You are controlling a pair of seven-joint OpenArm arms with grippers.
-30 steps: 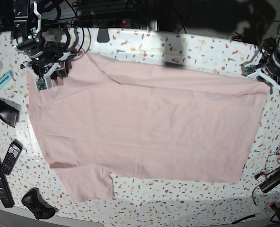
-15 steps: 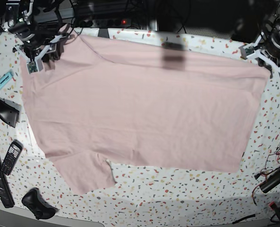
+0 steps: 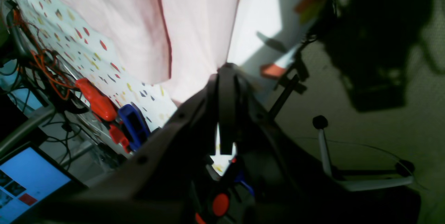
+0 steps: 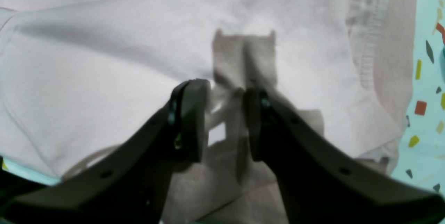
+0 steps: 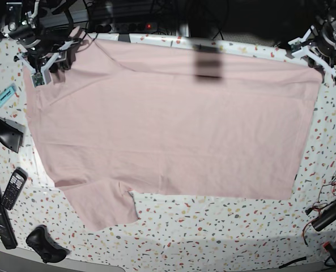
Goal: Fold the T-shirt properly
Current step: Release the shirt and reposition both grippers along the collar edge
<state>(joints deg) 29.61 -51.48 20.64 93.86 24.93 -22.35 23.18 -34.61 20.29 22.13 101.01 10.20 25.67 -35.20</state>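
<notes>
Farther up the table, T-shirt [image 5: 173, 124] shows no lettering.

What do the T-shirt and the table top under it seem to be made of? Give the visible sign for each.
T-shirt: probably a soft knitted fabric such as cotton, matt pale pink; it lies in gentle creases, and the right wrist view shows a ribbed band and stitched seams.
Table top: a hard, smooth surface, white with coloured flecks like terrazzo; whether stone, laminate or a printed sheet cannot be told.
</notes>
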